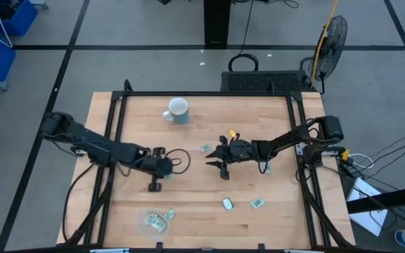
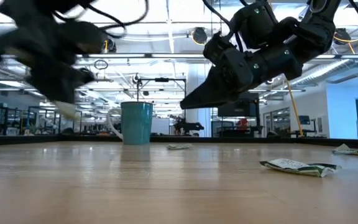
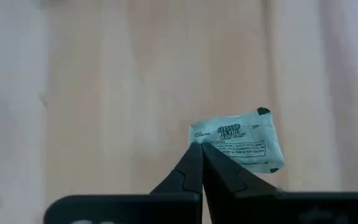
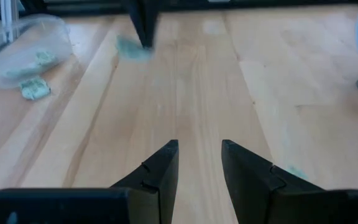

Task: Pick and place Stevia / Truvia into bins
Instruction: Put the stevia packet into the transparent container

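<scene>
step: left gripper (image 3: pixel 201 149) carries one small pale green and white paper Stevia packet (image 3: pixel 238 140) above the light wooden butcher-block worktop (image 1: pixel 202 211), left of centre; judged mid-transfer toward the bin.
left tool: fingers (image 3: pixel 188 168) pinched tight on one edge of the packet, most of it hanging free past the tips.
right tool: right gripper (image 4: pixel 199 163) hovers above the worktop's middle, fingers (image 4: pixel 160 168) parted, gripping nothing.
bin: shallow clear plastic round container (image 1: pixel 151 222) near the front-left corner of the worktop, a packet or two already inside; one more packet (image 1: pixel 169 213) just beside its rim.
loose packets: one (image 1: pixel 206 147) near the middle, two (image 1: pixel 227 204) (image 1: pixel 257 203) toward the front edge right of centre, one (image 1: pixel 266 167) by the right arm.
other: white and pale blue ceramic mug (image 1: pixel 177 110) near the back edge; not involved.
how to do it well: the grip is only on an edge, so move slowly and avoid swinging; get fully over the container's opening, come low, then release so the light packet does not flutter out past the rim. Stay off the thin rim, since the container would probably slide easily.
writing: dark green printed lines on the held packet; the heading looks like "Stevia in the Raw", not sure. Small print unreadable.
risk: packet slipping from the edge pinch.
</scene>
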You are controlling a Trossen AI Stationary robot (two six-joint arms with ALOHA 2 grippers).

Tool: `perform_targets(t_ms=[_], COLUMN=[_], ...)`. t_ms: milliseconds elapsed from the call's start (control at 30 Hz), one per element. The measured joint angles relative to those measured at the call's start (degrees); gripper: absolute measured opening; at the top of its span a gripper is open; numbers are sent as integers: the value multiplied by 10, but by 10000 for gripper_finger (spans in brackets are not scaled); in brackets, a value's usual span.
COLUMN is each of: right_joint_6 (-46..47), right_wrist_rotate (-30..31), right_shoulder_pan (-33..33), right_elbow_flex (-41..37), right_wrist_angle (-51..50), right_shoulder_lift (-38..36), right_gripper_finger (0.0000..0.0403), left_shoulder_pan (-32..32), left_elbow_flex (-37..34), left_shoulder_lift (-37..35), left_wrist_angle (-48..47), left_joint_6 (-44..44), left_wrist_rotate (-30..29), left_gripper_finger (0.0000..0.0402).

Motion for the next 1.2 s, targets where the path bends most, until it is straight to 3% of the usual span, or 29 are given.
perform_targets(t_ms=[233,433,567,933,1200], right_joint_6=[-1,-1,-1,1,1], right_wrist_rotate=[0,0,0,0,0], right_shoulder_pan=[0,0,0,0,0], right_elbow_flex=[0,0,0,0,0], right_wrist_angle=[-11,-10,-10,-9,-9], right_shoulder_lift=[0,0,0,0,0], right_gripper_finger=[116,116,116,116,116], left_shoulder_pan=[-140,-289,-350,-373,-366], left_elbow_flex=[3,3,3,3,3], left_shoulder_lift=[-93,-85,-58,43,55], left_wrist_angle=[-3,26,30,60,56], left_joint_6=[-173,-272,-314,-375,-393], left_wrist_rotate=[45,40,25,18,9], left_gripper_finger=[3,3,7,10,15])
